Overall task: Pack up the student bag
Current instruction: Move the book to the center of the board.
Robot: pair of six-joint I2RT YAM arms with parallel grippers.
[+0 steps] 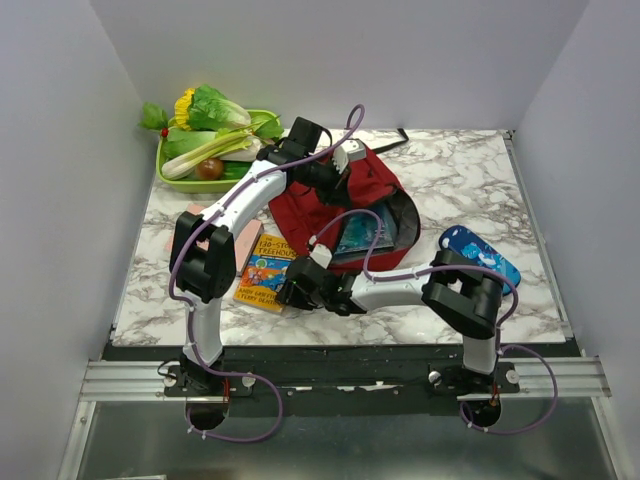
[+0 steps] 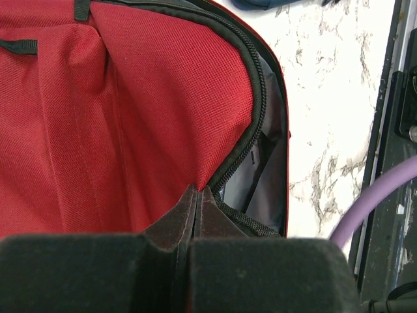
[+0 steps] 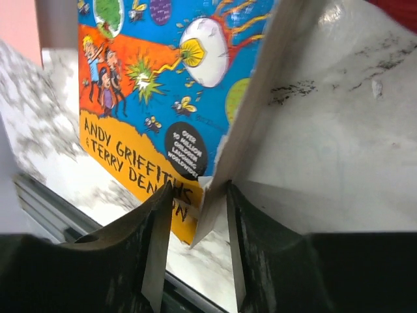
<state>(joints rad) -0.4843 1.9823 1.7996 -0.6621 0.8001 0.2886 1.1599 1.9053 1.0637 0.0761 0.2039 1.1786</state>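
The student bag [image 1: 305, 212], dark red with black zipper trim, lies in the middle of the marble table with its mouth gaping toward the right. My left gripper [image 1: 330, 178] is shut on the red fabric by the zipper edge [image 2: 254, 98]; its fingers [image 2: 197, 192] are pressed together on the fabric, and the grey lining shows beside them. A blue book [image 1: 362, 236] lies inside the opening. A colourful paperback [image 1: 262, 272] lies in front of the bag. My right gripper [image 1: 292, 292] is closing on its near corner, one finger over the cover [image 3: 150, 85] and one by the page side [image 3: 199, 190].
A blue patterned pencil case [image 1: 480, 256] lies right of the bag. A pink flat item [image 1: 240, 240] lies beside the paperback. A green tray [image 1: 172, 182] of vegetables stands at the back left. White walls close in the table on three sides.
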